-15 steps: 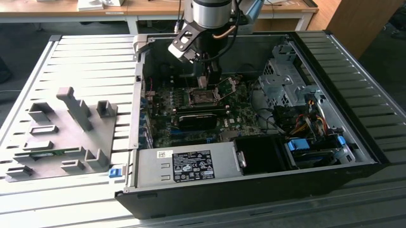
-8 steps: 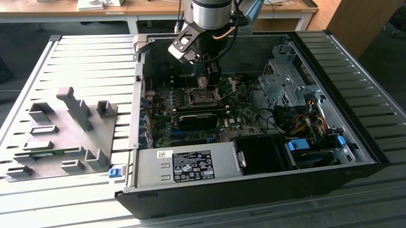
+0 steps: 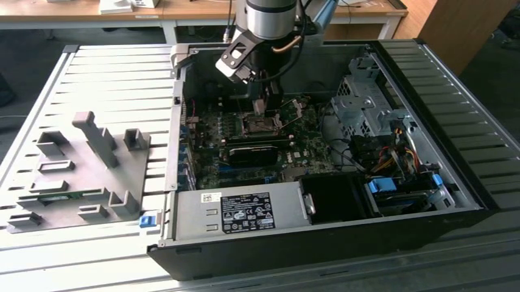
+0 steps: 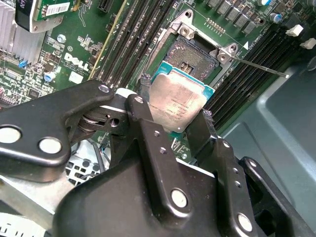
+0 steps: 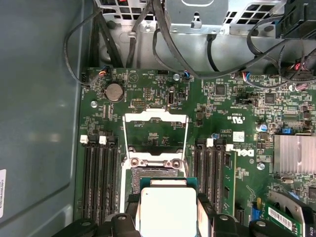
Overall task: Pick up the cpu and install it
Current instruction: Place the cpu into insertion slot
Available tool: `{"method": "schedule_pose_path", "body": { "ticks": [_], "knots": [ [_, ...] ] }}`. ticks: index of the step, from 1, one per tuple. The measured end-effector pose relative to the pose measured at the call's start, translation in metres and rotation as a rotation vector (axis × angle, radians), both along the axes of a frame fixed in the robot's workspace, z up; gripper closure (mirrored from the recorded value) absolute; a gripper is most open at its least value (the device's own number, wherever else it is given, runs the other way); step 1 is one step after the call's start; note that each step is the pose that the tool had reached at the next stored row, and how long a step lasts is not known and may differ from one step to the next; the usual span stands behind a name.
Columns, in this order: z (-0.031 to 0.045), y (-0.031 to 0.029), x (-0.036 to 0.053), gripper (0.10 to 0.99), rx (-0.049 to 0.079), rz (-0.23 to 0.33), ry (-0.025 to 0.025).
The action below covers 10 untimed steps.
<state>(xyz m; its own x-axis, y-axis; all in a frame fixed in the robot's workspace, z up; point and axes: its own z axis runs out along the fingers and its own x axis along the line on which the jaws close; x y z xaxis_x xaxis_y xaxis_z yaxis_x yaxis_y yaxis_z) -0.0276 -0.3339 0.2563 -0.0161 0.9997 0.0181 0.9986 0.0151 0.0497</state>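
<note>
Silvery square cpu (image 4: 178, 101) sits clenched in your black pincer (image 4: 175, 100) over the open metal-framed socket (image 4: 194, 55). Any tilt could bend pins.

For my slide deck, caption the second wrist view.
Pincer shut on the cpu, near the open socket on the motherboard.

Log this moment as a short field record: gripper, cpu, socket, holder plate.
gripper: inside the open case, jaws shut on the cpu
cpu: gripped by two opposite edges, metal top facing both wrist views, close to the socket, not seated
socket: empty, frame flipped open
holder plate: on the table, to the exterior view's left of the case
</note>
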Motion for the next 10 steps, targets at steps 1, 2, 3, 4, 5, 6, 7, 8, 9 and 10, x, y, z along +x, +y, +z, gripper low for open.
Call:
{"method": "schedule_pose_path", "body": {
  "ticks": [1,2,3,4,5,6,7,8,9,10],
  "knots": [
    [-0.0007,0.0000,0.0000,0.545,0.000,0.000,0.0000],
    [-0.0014,0.0001,0.0000,0.545,0.000,0.000,0.0000],
    [-0.0020,0.0002,0.0000,0.545,0.000,0.000,0.0000],
    [-0.0024,0.0003,0.0000,0.545,0.000,0.000,0.0000],
    [-0.0026,0.0006,0.0000,0.545,0.000,0.000,0.0000],
    [-0.0027,0.0007,0.0000,0.545,0.000,0.000,0.0000],
    [-0.0028,0.0007,0.0000,0.545,0.000,0.000,0.0000],
    [-0.0030,0.0008,0.0000,0.545,0.000,0.000,0.0000],
    [-0.0033,0.0009,-0.0003,0.545,0.000,-0.001,-0.0001],
    [-0.0038,0.0009,-0.0010,0.545,0.000,-0.001,-0.0001]
  ]
}}
